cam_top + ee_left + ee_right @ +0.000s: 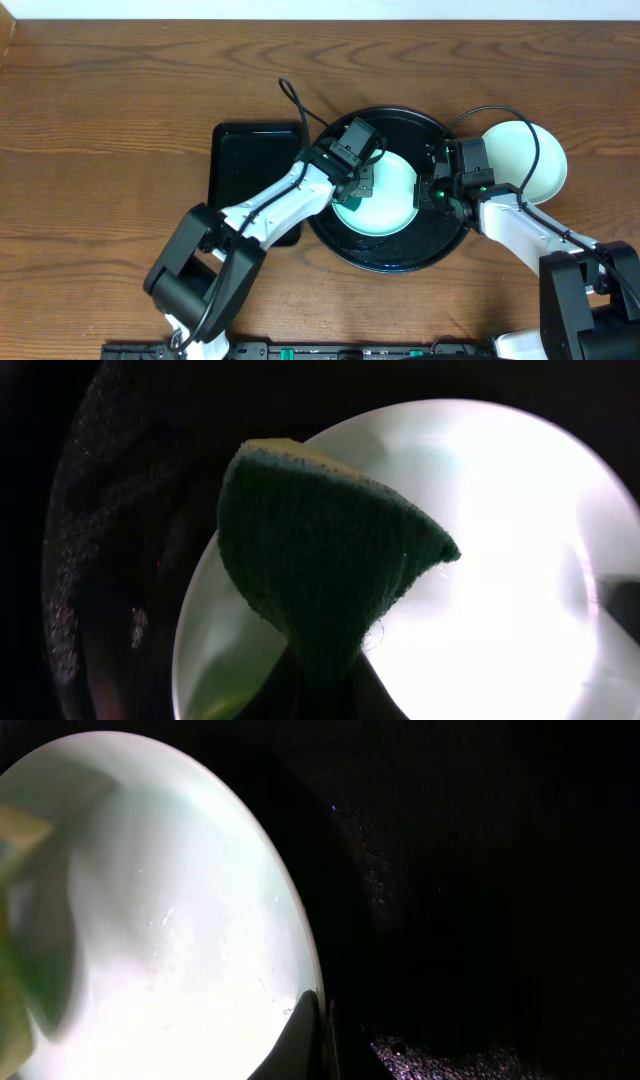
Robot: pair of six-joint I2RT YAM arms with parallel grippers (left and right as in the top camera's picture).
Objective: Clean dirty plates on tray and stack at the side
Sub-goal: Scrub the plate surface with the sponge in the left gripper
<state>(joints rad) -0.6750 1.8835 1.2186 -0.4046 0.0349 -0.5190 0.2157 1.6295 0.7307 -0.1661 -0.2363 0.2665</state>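
Overhead, the left gripper (358, 178) covers much of the mint plate (392, 208) lying in the round black tray (400, 258), and its fingertips are lost under the wrist housing. The left wrist view fills that gap: a dark green sponge (320, 560) with a yellow back is pinched to a narrow neck at the bottom edge, so the jaws are closed tight on it, though whether it touches the plate cannot be told. Glare bleaches the plate's face in both wrist views, so its surface is hard to judge. The right gripper (430, 190) sits at the plate's right edge; its wrist view shows both dark fingers (303, 1038), one on each side of the rim, though whether it clamps the plate cannot be told. A pale plate (525, 160) lies on the wooden table (100, 120) just right of the tray, partly crossed by a cable (520, 125); whether it is one plate or a stack is unclear. A rectangular black tray (250, 170) lies to the left, one corner under the left arm
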